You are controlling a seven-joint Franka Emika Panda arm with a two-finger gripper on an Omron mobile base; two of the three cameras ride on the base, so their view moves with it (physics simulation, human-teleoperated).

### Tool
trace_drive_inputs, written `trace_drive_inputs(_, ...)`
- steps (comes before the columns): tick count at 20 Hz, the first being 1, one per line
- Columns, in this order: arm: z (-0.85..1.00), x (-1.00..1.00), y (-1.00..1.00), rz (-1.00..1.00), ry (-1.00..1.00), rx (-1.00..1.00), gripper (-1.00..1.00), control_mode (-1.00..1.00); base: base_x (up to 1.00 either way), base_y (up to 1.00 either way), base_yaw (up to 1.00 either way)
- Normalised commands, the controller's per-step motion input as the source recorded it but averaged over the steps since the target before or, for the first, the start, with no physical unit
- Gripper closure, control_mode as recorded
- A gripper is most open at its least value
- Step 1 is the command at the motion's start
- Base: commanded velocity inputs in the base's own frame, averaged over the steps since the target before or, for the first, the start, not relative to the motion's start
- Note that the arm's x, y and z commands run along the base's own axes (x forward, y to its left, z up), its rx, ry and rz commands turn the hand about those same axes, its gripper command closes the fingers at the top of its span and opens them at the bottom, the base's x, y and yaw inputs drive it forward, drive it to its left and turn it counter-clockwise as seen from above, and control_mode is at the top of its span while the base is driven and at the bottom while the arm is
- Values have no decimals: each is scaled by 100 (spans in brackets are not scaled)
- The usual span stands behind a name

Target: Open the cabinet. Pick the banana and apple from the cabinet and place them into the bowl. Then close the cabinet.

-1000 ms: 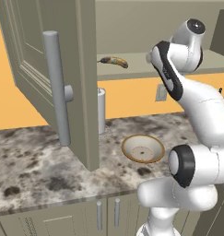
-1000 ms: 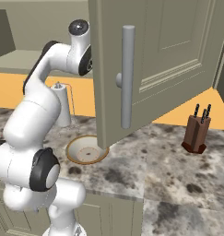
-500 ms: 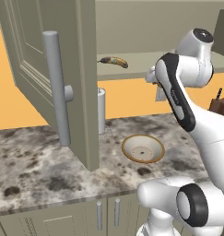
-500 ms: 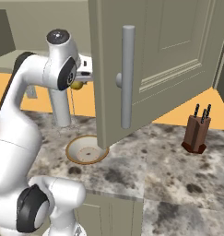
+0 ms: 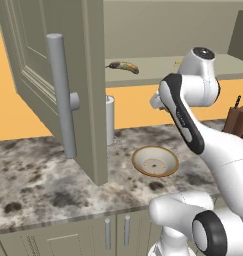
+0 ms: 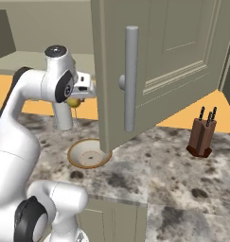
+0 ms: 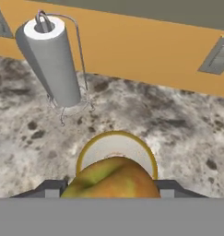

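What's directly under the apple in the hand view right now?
The bowl sits on the counter below the apple, which the gripper holds. The bowl's rim and cream inside show; the apple covers its near part and centre.

Rendered domestic kitchen. Evidence: speckled grey stone bench (image 5: 38, 180); grey-beige raised-panel wall cabinet (image 6: 173, 52) with long silver bar handle (image 6: 130, 78); low cupboard doors (image 5: 68, 232) beneath; white paper-towel roll on wire stand (image 7: 51, 60); brown wooden knife block (image 6: 202, 138); orange wall (image 7: 145, 53) with socket plate (image 7: 218, 56).
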Motion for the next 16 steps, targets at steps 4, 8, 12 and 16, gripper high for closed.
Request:
trace_drive_inputs(4,-100,0,3,4,20,0,100,-100,0,0,0)
trace_drive_inputs(8,-100,0,2,2,14,0,100,-100,0,0,0)
trace_drive_inputs(12,-74,20,0,0,3,0,100,-100,0,0,0)
trace_drive_inputs(16,-66,33,0,0,3,0,100,-100,0,0,0)
